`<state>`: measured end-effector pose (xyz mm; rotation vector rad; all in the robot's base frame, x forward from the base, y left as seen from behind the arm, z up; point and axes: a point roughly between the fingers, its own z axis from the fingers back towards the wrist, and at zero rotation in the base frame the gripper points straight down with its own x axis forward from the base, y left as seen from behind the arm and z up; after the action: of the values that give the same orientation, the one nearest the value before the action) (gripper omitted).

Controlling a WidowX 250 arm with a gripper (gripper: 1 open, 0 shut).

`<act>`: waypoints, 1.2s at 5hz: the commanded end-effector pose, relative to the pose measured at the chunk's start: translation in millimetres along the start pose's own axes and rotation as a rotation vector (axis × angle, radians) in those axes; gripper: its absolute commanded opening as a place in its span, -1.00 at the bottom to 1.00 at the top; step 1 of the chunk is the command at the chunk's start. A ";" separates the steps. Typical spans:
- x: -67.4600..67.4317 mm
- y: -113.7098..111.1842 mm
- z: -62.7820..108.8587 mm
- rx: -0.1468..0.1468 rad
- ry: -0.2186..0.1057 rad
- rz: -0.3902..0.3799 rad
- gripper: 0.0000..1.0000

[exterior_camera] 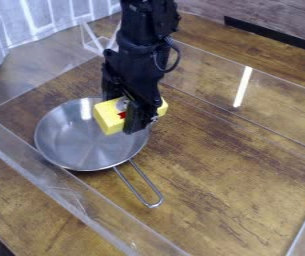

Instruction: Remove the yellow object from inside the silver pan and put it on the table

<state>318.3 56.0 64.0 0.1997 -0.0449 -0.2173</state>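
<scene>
yellow block [111, 116] hangs pinched in the black gripper [132, 115], jaws pressed on it, above the far right rim of the silver pan [75, 141]. whether it touches the rim cannot be told. pan sits on the brown wooden table [222, 160] near its front left edge, wire handle [140, 186] pointing toward the front. clear acrylic walls [41, 190] edge the table.

This looks like a robotics lab test cell, not a home kitchen. A dark wooden plank bench [235, 170] is fenced by clear acrylic walls [61, 205], and a black robot arm [144, 45] works over it. The one kitchen item, a silver pan [75, 145], sits there like a prop.
</scene>
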 end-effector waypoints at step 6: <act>78.1 -48.2 25.4 0.012 -0.124 -0.043 -1.00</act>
<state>372.0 -5.1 59.6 0.1963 -0.0909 -0.2649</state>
